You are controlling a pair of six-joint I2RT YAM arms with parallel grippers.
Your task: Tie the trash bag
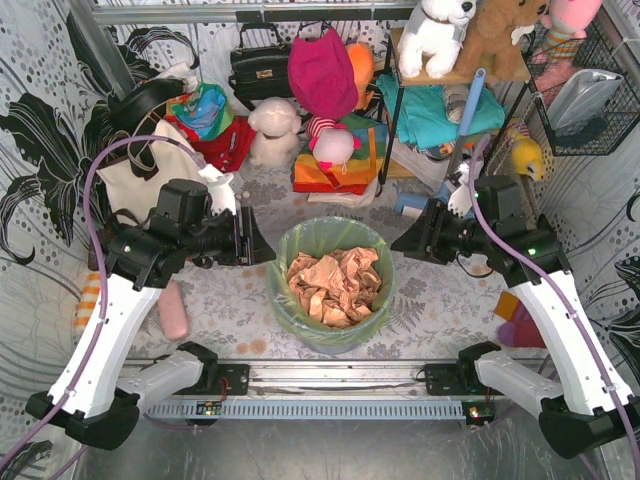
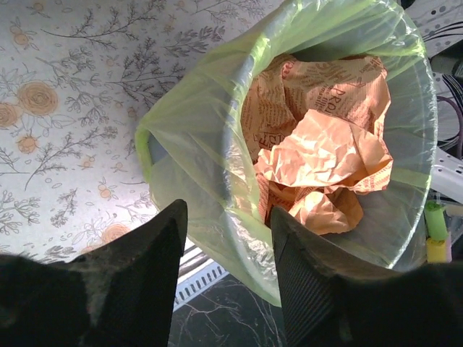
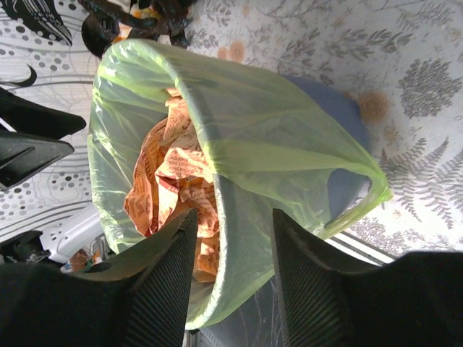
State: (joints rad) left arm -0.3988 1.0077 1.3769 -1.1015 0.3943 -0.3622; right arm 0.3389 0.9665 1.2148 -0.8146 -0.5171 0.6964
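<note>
Top external view shows a table with a grey floral cloth [image 1: 225, 305]; a heap of bags, clothes and soft toys [image 1: 320, 90] lies along its far edge. The white left arm [image 1: 105, 320] and the white right arm [image 1: 565, 310] reach in from the near corners toward the middle. There, closer to the near edge, stands a round blue-grey bin [image 3: 336, 119]. It is lined with the thin light-green translucent trash bag [image 1: 300, 245], whose top is folded over the bin's rim. Crumpled tan paper [image 1: 333, 285] fills the bag.

The left gripper [image 2: 226, 217] is at the bag's left side and the right gripper [image 3: 233, 220] at its right side. On each, the two black fingers are spread, with the bag's folded rim between them. I cannot tell if they touch the plastic.
</note>
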